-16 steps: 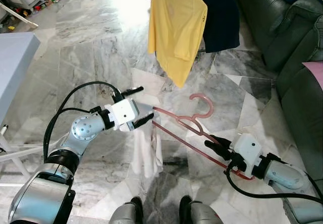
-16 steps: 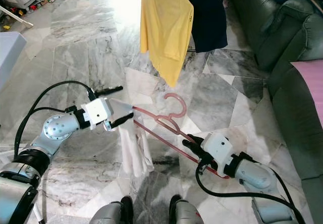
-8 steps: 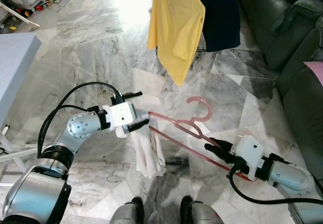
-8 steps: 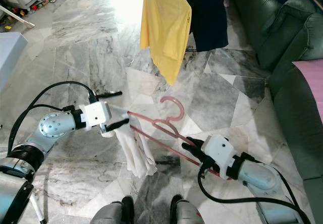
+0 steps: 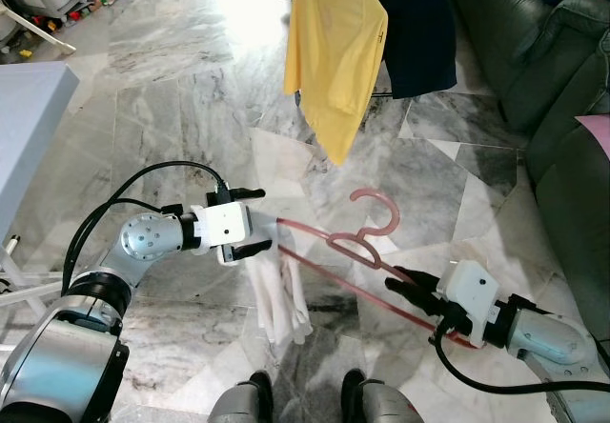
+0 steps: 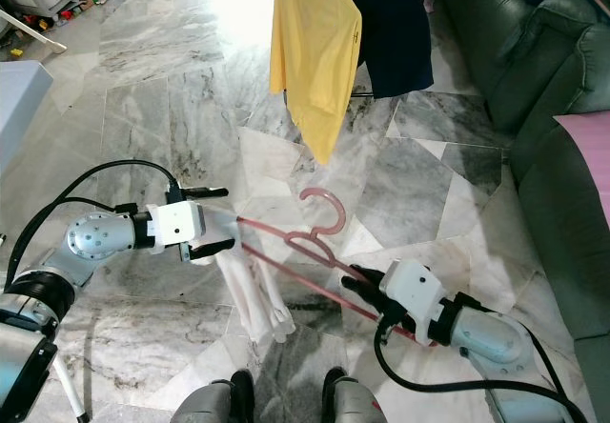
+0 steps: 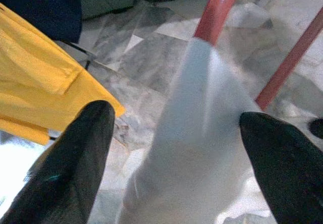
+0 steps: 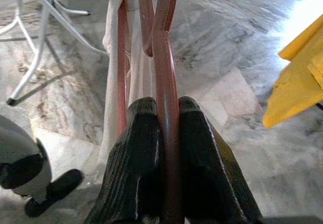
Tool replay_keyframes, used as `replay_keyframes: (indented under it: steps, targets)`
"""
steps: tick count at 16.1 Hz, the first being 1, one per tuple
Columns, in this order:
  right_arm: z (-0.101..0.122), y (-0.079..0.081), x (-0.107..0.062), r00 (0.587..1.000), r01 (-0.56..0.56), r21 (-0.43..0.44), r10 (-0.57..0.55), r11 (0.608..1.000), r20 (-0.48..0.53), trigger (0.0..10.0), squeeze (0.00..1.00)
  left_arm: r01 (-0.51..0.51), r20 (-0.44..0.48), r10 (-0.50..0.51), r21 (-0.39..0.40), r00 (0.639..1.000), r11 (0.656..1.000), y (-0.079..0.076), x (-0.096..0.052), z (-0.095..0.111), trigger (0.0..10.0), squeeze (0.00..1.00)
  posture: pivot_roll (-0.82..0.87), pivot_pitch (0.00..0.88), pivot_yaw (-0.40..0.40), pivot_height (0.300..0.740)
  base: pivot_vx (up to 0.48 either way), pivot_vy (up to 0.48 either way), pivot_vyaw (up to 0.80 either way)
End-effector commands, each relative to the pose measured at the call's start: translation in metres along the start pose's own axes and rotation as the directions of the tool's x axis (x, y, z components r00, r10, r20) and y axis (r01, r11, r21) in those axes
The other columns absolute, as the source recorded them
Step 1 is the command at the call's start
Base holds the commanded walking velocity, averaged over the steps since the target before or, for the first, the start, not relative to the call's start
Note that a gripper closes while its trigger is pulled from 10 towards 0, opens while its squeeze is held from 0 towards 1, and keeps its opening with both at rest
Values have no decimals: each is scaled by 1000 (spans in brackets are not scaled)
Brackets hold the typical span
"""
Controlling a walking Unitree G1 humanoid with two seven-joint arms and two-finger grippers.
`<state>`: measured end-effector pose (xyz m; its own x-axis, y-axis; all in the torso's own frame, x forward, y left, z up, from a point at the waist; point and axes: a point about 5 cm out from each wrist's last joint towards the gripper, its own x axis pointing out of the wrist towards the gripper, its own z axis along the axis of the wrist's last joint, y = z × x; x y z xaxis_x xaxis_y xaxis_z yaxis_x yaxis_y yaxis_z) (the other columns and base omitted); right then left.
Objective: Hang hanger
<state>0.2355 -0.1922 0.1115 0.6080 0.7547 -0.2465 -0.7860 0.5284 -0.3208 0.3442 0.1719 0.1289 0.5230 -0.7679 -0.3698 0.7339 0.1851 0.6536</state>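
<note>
Nearest the robot, the right claw (image 5: 412, 281) pinches one end of the pink hanger (image 5: 362, 251), both fingers (image 8: 144, 148) pressed against the rod so it runs straight out between them. The hanger is held low over the marble floor (image 5: 172, 90), tilted, its hook (image 5: 376, 209) pointing away from the robot. A white cloth (image 5: 278, 290) is draped over the far end of the hanger and hangs down in loose folds toward the floor. The left claw (image 5: 257, 221) sits at that end with its fingers spread on either side of the cloth, not visibly clamping it. Beyond, a yellow shirt (image 5: 334, 51) and a dark garment (image 5: 415, 28) hang side by side, well apart from the hanger; the rail that holds them is out of sight. A green sofa (image 5: 534, 51) stands on the right and a grey desk (image 5: 29, 118) on the left. The risk, as I judge it, lies in the cloth: with the left claw spread and the hanger tilted, lifting could let the cloth slide off the end. A one-ended grip may also let the hanger swing, so the hook could miss the rail or snag the yellow shirt.
</note>
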Motion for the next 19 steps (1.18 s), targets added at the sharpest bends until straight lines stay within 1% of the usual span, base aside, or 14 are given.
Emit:
replay_keyframes:
  steps: [1, 3, 4, 5, 8, 10, 15, 16, 19]
  targets:
    - [7, 5, 0, 999, -41, -6, 41, 999, 32, 10000, 0, 22, -40, -23, -9, 999, 1000, 0, -5, -6, 0, 0, -210, 225, 81, 740, 0, 0, 0]
    - [6, 9, -2, 995, -99, -13, 99, 995, 8, 10000, 0, 25, -44, -27, -36, 999, 999, 1, -5, -6, 0, 0, -211, 227, 82, 740, 0, 0, 0]
    - [6, 8, -3, 994, -105, -20, 105, 994, 1, 10000, 0, 31, -43, -32, -36, 999, 999, 0, -5, -6, 0, 0, -212, 229, 81, 740, 0, 0, 0]
    - [5, 7, -5, 992, -123, -44, 122, 991, -21, 10000, 0, 62, -47, -64, -46, 997, 997, -2, -4, -7, 0, 0, -212, 231, 81, 740, 0, 0, 0]
    - [6, 0, -9, 987, -152, -111, 146, 982, -62, 10000, 0, 91, -51, -94, -65, 994, 994, -5, -5, -9, 0, 0, -212, 236, 83, 740, 0, 0, 0]
    - [10, -9, -8, 989, -144, -162, 134, 976, -68, 10000, 0, 120, -49, -124, -85, 991, 989, -8, -5, -10, 0, 0, -213, 239, 81, 740, 0, 0, 0]
    - [15, -15, -3, 992, -119, -226, 109, 967, -59, 10000, 0, 151, -45, -156, -109, 987, 983, -15, -5, -13, 0, 0, -211, 242, 76, 740, 0, 0, 0]
    - [15, -16, -3, 993, -113, -233, 102, 966, -56, 10000, 0, 149, -44, -154, -111, 987, 983, -15, -5, -13, 0, 0, -211, 243, 75, 740, 0, 0, 0]
    - [18, -23, 0, 999, -43, -265, 37, 963, -27, 10000, 0, 127, -47, -132, -111, 990, 986, -15, -5, -14, 0, 0, -211, 245, 76, 740, 0, 0, 0]
